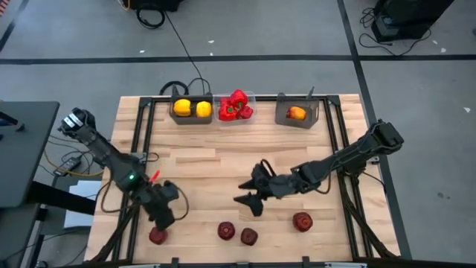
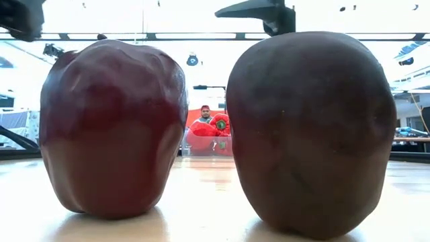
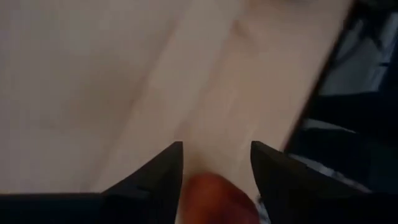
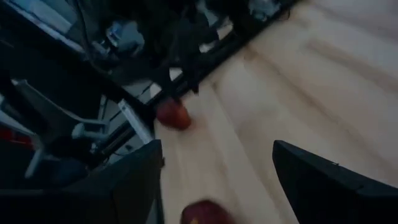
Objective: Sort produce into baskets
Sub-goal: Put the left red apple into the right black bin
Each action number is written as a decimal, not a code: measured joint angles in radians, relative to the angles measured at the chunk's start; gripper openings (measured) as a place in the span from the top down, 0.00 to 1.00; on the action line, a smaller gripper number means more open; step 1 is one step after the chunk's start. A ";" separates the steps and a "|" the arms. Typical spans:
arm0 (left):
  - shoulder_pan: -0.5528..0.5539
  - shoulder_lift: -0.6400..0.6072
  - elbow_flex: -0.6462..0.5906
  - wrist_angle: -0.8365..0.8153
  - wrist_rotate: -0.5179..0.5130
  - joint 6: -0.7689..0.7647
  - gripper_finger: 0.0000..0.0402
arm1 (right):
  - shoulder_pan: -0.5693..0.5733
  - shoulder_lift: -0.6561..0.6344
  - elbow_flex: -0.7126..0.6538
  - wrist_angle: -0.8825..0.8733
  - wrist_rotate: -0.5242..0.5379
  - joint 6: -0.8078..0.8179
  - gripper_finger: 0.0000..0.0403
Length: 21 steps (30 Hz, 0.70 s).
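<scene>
The left gripper [image 1: 158, 227] is reaching down at the worktop's [image 1: 208, 167] near left corner, its fingers [image 3: 163, 177] still above a dark red apple [image 1: 157, 236] and not yet around it, apparently to carry it to a basket. The right gripper [image 1: 249, 191] is hovering mid-worktop with fingers spread and empty above three more apples [image 1: 226, 231], while yellow peppers [image 1: 192, 109] are sitting in the dark grey basket [image 1: 190, 119] and red peppers [image 1: 236, 106] in the clear basket [image 1: 251, 96].

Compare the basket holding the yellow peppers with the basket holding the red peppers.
The basket of yellow peppers is dark grey and opaque; the basket of red peppers is clear plastic. The dark one holds two yellow peppers side by side below its rim; the clear one holds red peppers heaped above its rim. The dark one stands toward the left arm's side, the clear one in the middle of the row. Both are small rectangular bins at the table's far edge.
</scene>
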 joint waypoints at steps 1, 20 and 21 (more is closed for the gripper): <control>-0.028 0.002 0.000 0.009 0.003 -0.038 0.53 | 0.015 0.000 0.000 -0.018 0.011 0.021 0.22; -0.199 0.074 0.000 0.116 0.101 -0.324 0.30 | 0.088 -0.003 0.000 -0.119 0.119 -0.012 0.22; -0.196 0.074 0.000 0.112 0.098 -0.328 0.25 | 0.090 -0.003 0.000 -0.120 0.115 -0.011 0.22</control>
